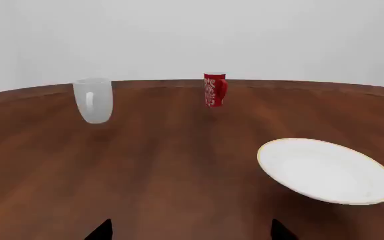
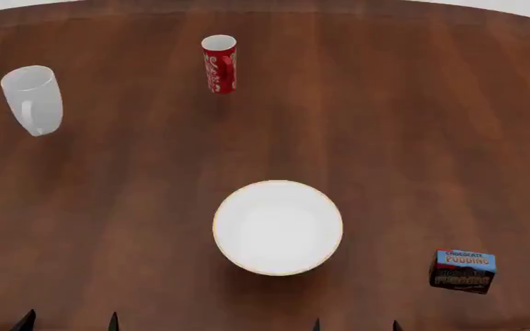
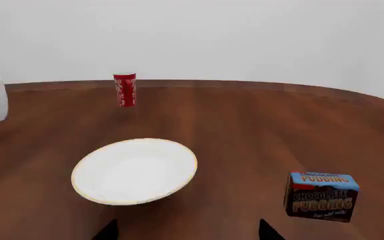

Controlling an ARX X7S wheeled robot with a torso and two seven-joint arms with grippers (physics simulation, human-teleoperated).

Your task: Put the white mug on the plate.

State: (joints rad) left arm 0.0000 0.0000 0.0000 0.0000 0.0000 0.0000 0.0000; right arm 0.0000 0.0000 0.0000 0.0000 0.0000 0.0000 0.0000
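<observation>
The white mug (image 2: 33,98) stands upright on the desk (image 2: 413,124), well ahead and left of the left claw (image 1: 186,231); the plate (image 2: 278,227) lies just ahead, between both claws. Glossy, rigid and likely slippery, it looks best gripped across its body or by the handle; both claws stand spread wide, holding nothing

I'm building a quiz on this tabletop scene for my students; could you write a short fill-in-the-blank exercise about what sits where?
1. The round white gold-rimmed plate holds ____ right now.
2. The tall glossy white mug stands to the ____ of the red swirl-patterned mug in the head view.
3. The blue and brown box is labelled chocolate ____.
4. All items rest on a brown ____ table.

Missing words: nothing; left; pudding; wooden
</observation>
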